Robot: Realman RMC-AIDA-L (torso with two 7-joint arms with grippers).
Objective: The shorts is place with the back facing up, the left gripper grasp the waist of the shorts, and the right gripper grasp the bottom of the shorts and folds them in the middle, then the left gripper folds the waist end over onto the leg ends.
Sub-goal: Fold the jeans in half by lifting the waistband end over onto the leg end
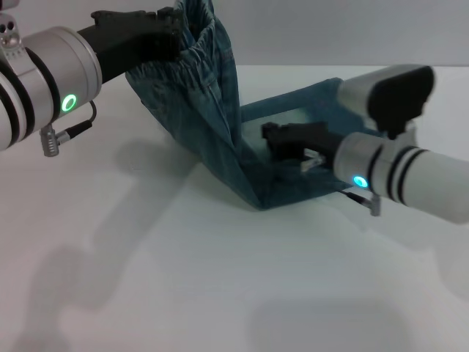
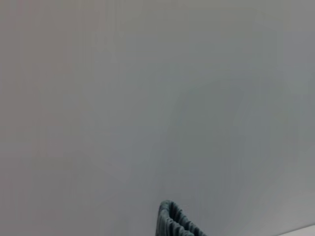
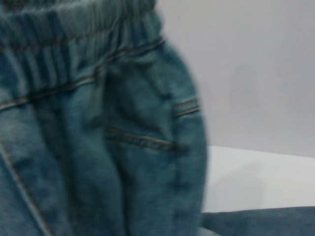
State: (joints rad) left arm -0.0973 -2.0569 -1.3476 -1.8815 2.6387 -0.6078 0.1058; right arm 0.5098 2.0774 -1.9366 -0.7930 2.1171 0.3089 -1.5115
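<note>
The blue-green denim shorts (image 1: 220, 147) are partly lifted off the white table (image 1: 183, 279). My left gripper (image 1: 170, 33), on the arm with the green light, is shut on the waist of the shorts (image 1: 209, 44) and holds that ruffled band high at the upper left. From there the denim hangs down to a crease, then lies flat toward the right (image 1: 293, 183). My right gripper (image 1: 275, 136), cyan light, sits low over that flat part. The leg ends are hidden behind the right arm. The right wrist view is filled by the hanging shorts (image 3: 98, 147) and a back pocket. A bit of waistband (image 2: 172, 223) shows in the left wrist view.
A bare white tabletop stretches in front of and to the left of the shorts. A plain grey wall (image 1: 330, 29) stands behind the table's far edge. No other objects are in view.
</note>
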